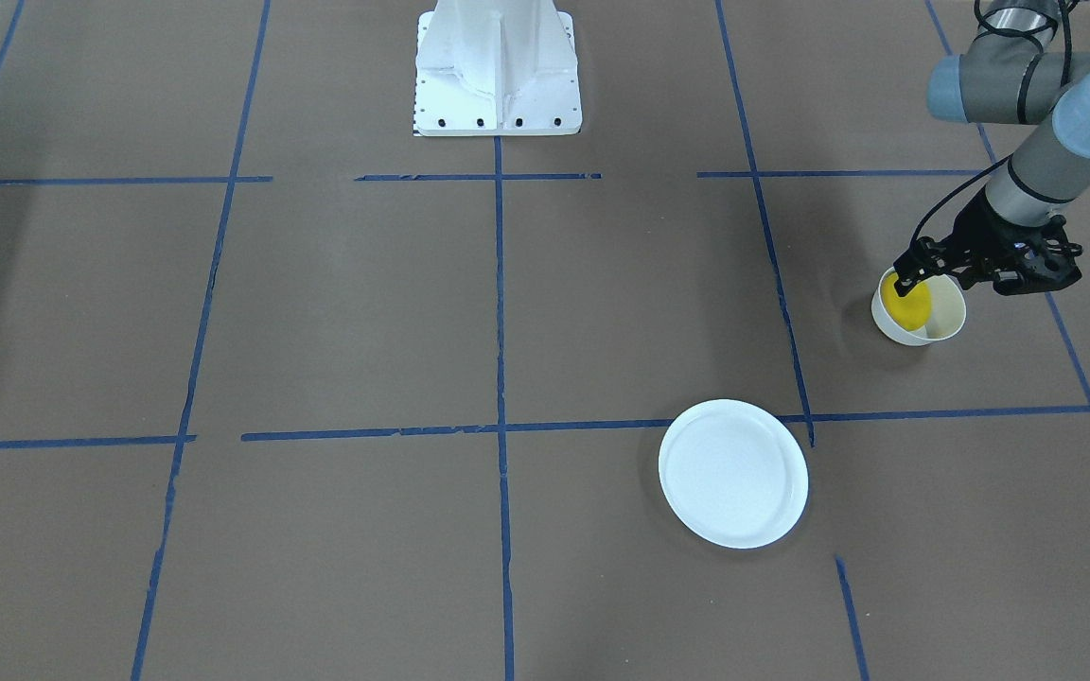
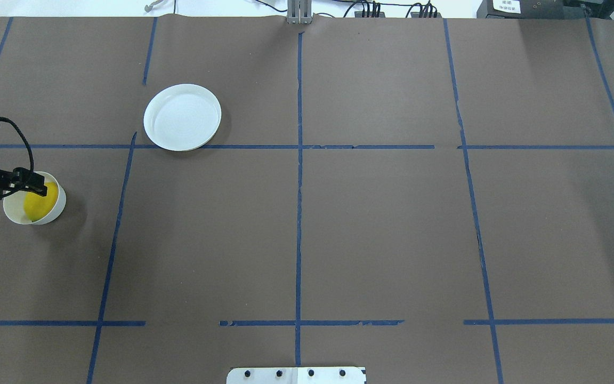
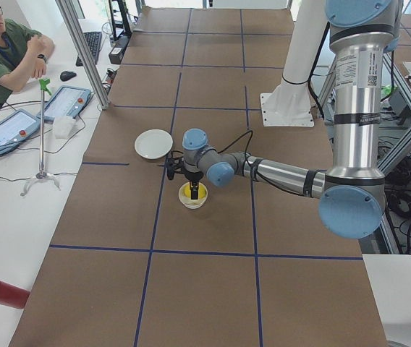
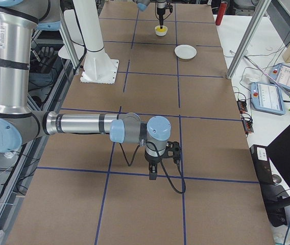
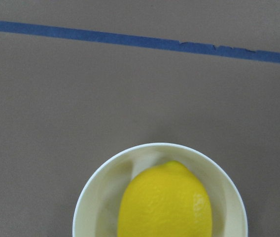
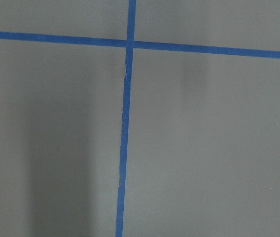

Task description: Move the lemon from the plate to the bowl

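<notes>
The yellow lemon point(image 1: 909, 305) stands inside the small white bowl point(image 1: 950, 320), against its wall. My left gripper point(image 1: 905, 284) reaches down into the bowl, its fingertips at the lemon's top, and is open. From overhead the lemon point(image 2: 36, 204), bowl point(image 2: 18, 214) and left gripper point(image 2: 40, 188) sit at the far left edge. The left wrist view shows the lemon point(image 5: 164, 202) in the bowl point(image 5: 94, 190) with room to spare. The flat white plate point(image 1: 732, 473) lies bare and apart from the bowl. My right gripper point(image 4: 152, 176) shows only in the exterior right view; I cannot tell its state.
The table is brown paper with blue tape lines point(image 2: 298, 160). The robot's white base point(image 1: 498, 66) stands at the table's middle edge. Tablets point(image 3: 61, 101) and an operator point(image 3: 3, 43) are beside the table.
</notes>
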`<control>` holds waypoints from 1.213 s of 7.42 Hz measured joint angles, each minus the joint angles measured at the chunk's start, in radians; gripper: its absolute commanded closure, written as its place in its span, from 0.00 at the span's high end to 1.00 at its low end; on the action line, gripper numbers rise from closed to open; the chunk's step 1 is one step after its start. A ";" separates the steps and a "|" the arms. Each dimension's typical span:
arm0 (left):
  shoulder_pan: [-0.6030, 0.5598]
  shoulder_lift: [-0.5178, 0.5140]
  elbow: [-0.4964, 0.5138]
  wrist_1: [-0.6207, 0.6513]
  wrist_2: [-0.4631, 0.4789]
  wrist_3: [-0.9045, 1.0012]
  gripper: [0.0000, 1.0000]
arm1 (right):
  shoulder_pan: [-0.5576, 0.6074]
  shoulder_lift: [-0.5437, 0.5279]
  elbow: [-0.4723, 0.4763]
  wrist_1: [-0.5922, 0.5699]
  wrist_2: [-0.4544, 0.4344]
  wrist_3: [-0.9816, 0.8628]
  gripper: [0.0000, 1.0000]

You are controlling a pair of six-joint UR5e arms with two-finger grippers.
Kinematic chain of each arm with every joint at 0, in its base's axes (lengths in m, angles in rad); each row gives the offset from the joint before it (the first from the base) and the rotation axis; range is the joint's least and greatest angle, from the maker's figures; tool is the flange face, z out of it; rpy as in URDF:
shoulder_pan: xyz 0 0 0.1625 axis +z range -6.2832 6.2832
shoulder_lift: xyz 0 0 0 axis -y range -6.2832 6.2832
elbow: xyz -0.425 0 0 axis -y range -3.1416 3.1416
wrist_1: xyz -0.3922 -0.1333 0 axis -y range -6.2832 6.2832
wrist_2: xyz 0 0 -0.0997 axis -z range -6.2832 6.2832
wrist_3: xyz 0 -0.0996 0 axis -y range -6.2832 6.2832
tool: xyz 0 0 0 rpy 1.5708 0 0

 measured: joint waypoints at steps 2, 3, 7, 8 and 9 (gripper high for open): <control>-0.111 0.003 -0.060 0.146 -0.014 0.263 1.00 | 0.000 0.000 0.000 0.000 0.000 0.000 1.00; -0.212 0.000 -0.089 0.267 -0.028 0.453 1.00 | 0.000 0.000 0.000 0.000 0.000 0.000 1.00; -0.577 0.028 -0.092 0.574 -0.095 0.930 1.00 | 0.000 0.000 0.000 0.000 0.000 0.000 1.00; -0.599 0.042 -0.083 0.604 -0.101 0.996 1.00 | 0.000 0.000 0.000 0.000 0.000 0.000 1.00; -0.609 0.051 -0.077 0.633 -0.104 1.046 1.00 | 0.000 0.001 0.000 0.000 0.000 0.000 1.00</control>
